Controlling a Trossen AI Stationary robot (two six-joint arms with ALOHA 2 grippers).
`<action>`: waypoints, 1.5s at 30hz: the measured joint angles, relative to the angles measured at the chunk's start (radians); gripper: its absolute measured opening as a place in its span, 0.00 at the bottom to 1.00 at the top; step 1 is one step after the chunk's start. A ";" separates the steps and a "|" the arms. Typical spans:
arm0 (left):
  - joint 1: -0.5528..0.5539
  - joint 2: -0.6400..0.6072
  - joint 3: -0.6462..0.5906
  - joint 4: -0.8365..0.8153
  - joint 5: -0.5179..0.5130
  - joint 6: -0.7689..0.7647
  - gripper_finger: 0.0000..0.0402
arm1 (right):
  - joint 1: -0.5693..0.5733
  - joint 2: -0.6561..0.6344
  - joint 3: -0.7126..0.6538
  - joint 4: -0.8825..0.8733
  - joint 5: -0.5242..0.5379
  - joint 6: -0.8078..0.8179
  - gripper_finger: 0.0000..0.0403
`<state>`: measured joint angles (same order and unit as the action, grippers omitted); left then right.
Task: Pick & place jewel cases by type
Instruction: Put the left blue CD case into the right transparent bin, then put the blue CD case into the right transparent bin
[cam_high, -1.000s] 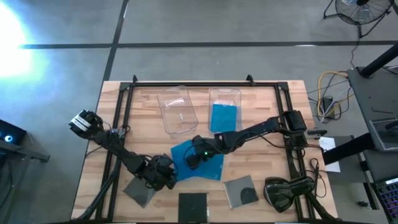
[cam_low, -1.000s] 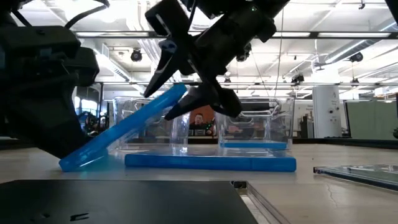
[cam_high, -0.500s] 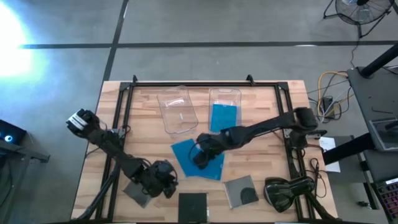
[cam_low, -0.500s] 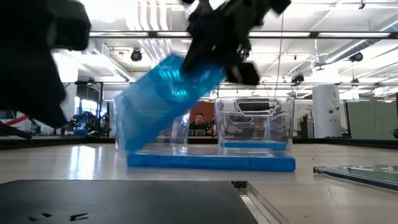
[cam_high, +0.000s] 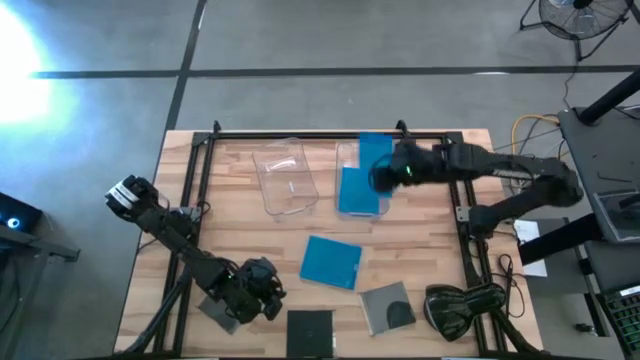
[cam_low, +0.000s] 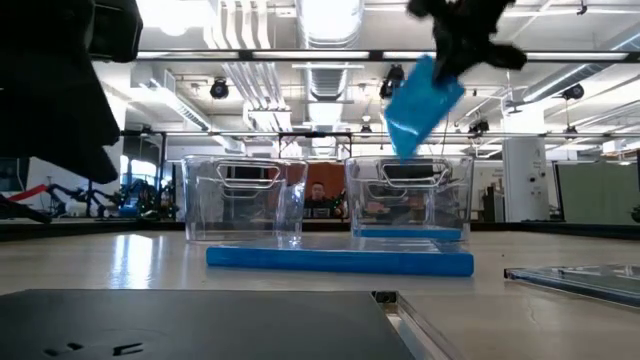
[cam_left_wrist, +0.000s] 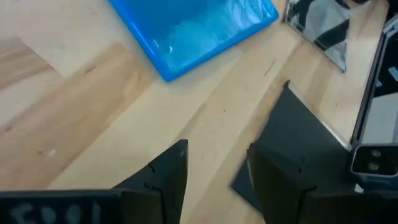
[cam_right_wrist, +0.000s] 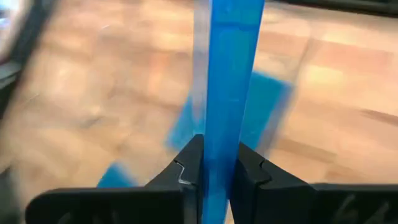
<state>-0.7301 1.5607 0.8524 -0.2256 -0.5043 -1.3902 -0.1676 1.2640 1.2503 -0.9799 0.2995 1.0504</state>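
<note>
Blue jewel case clamped in right pincer, arm stretched over the bin

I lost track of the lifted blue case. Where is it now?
In the high view, the translucent blue square jewel case is held by the right end effector at the table's far side, above the right clear plastic bin, which already holds another blue case.
</note>
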 joint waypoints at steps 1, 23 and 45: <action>0.001 0.000 0.000 0.000 -0.011 0.000 0.37 | -0.048 -0.011 -0.029 0.024 -0.027 -0.007 0.08; 0.008 -0.009 -0.001 0.001 -0.068 -0.105 0.37 | -0.289 0.184 -0.241 0.317 -0.573 -0.142 0.21; 0.048 -0.003 -0.007 -0.001 -0.070 -0.038 0.37 | 0.038 0.101 0.008 -0.317 -0.378 -0.398 0.45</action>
<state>-0.6824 1.5582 0.8455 -0.2264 -0.5746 -1.4285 -0.1291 1.3652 1.2587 -1.2972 -0.0783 0.6521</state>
